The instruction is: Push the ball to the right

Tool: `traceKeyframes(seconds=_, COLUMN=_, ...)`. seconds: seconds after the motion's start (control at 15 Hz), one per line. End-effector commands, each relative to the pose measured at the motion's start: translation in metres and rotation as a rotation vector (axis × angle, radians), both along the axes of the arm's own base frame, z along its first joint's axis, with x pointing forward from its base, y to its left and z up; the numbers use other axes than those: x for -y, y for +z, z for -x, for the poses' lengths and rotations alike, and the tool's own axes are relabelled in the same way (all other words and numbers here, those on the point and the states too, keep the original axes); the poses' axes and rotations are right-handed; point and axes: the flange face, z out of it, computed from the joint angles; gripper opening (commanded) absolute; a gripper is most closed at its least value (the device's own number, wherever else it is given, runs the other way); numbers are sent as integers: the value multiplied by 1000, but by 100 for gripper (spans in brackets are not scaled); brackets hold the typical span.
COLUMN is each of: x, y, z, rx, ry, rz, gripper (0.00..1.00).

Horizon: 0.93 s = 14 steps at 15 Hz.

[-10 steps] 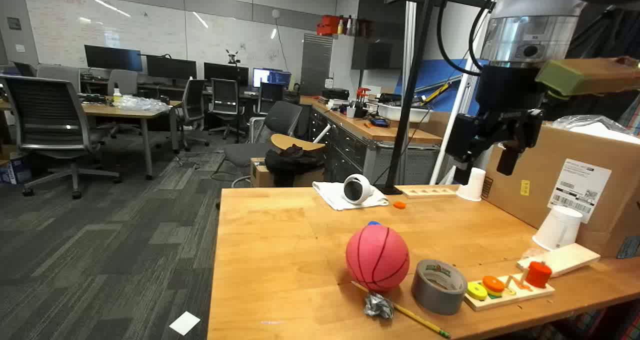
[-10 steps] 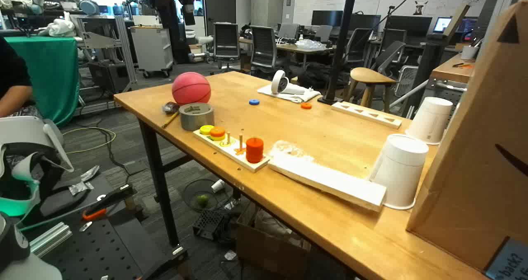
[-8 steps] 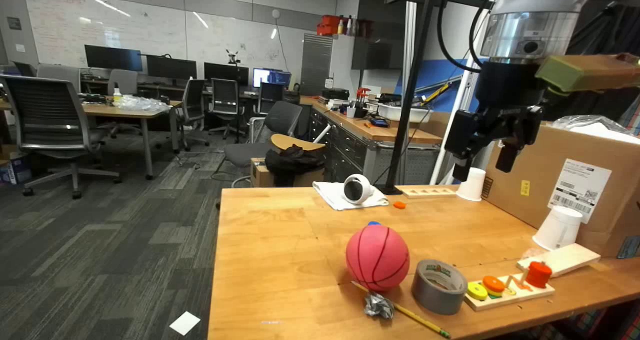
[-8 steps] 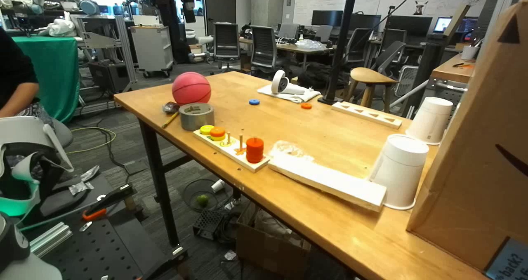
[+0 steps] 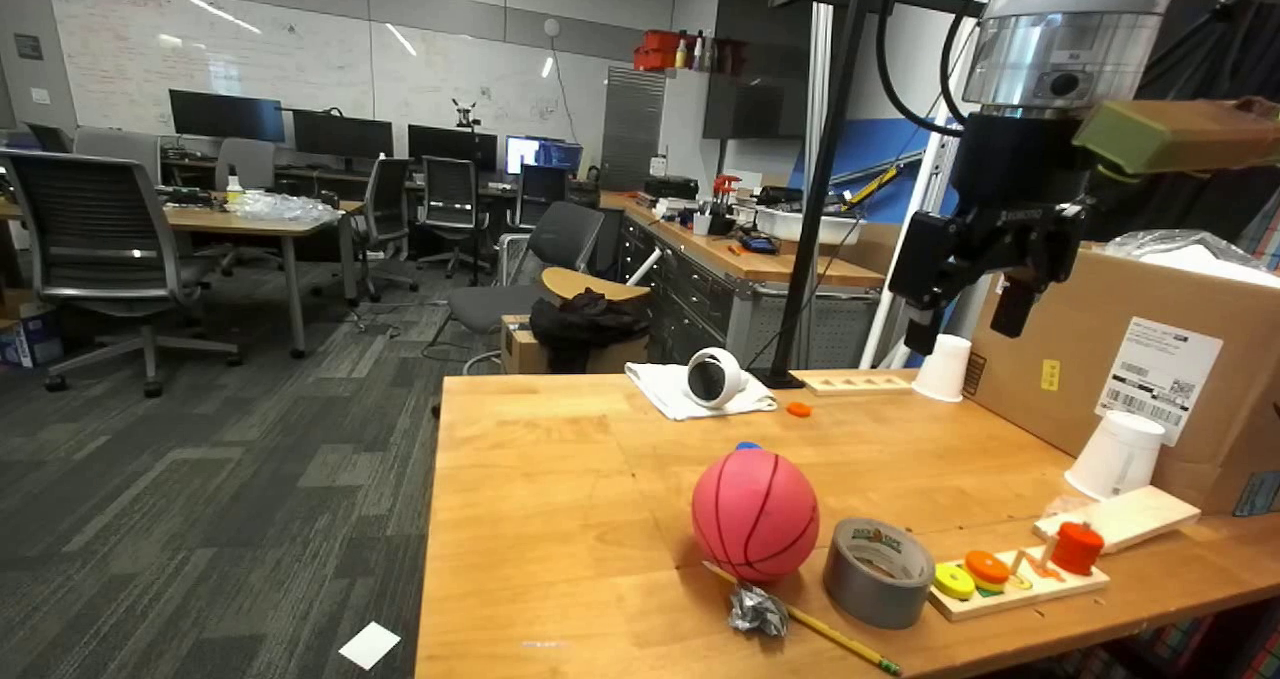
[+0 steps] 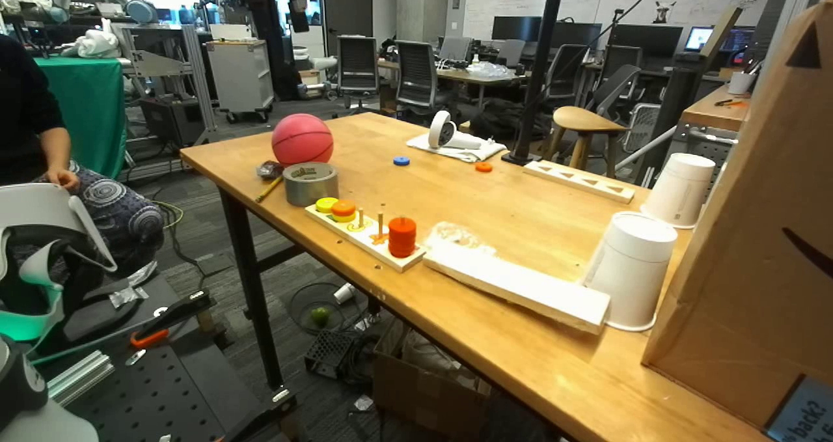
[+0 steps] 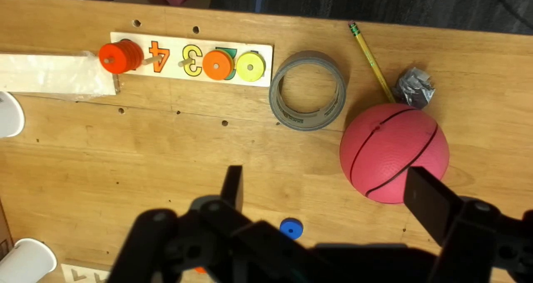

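The ball is pink-red with thin dark seams and rests on the wooden table. It also shows near the table's far corner in an exterior view and right of centre in the wrist view. My gripper is open and empty, high above the table and apart from the ball. In the wrist view the gripper's fingers are wide apart, and the right finger covers a lower part of the ball. At the top of an exterior view the dark gripper blends with the background.
A grey tape roll, a pencil and a crumpled foil lump lie close to the ball. A ring-stacking board, a blue ring, white cups and a cardboard box also stand on the table.
My gripper has risen slightly and stays open. The ball and the table objects have not moved. A seated person at the left of an exterior view has moved further into view.
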Motion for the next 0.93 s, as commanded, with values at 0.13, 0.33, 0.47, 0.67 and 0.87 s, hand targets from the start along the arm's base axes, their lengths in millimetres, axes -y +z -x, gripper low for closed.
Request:
traceKeyframes(seconds=0.13, x=-18, y=-2, z=-2, rx=3, ry=29, rz=1, gripper=100)
traceKeyframes(seconds=0.33, x=-59, y=-15, z=2, rx=8, ry=85, rz=-25, gripper=100)
traceKeyframes(seconds=0.47, x=-93, y=-27, z=3, rx=21, ry=125, rz=-78, gripper=100)
traceKeyframes(seconds=0.67, x=-141, y=-48, z=0, rx=32, ry=195, rz=-152, gripper=100)
traceKeyframes(seconds=0.87, x=-184, y=-86, z=-7, rx=-6, ry=268, rz=-219, gripper=100)
